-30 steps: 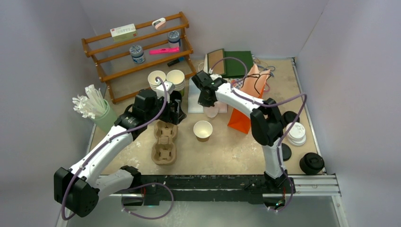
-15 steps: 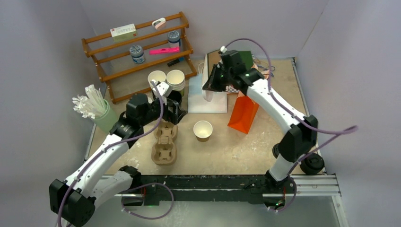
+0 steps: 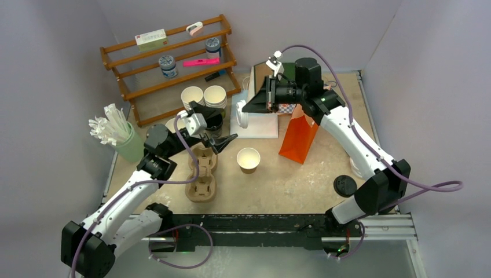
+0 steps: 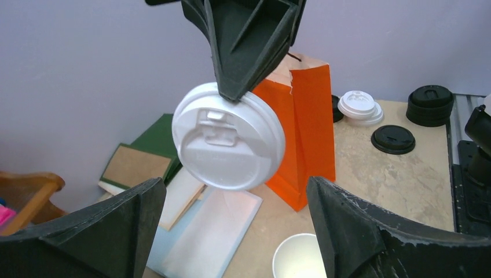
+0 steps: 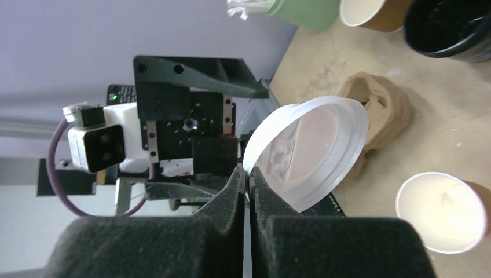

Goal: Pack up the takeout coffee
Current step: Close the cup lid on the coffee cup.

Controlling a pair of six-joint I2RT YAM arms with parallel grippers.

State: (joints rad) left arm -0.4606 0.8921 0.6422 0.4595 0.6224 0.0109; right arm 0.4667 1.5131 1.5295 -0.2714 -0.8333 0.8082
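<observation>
One white lid (image 4: 228,145) tight in right claw (image 5: 248,172), one kraft cup (image 3: 248,157) mid-table, left claw (image 4: 234,184) wide open.

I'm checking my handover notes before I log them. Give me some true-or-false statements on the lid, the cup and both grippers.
The right gripper pinches the white lid by its rim. True.
The left gripper is shut on that lid. False: it is open, holding nothing.
The kraft cup beside the cup carrier wears a lid. False: its top is open.
The orange bag stands upright. True.
</observation>
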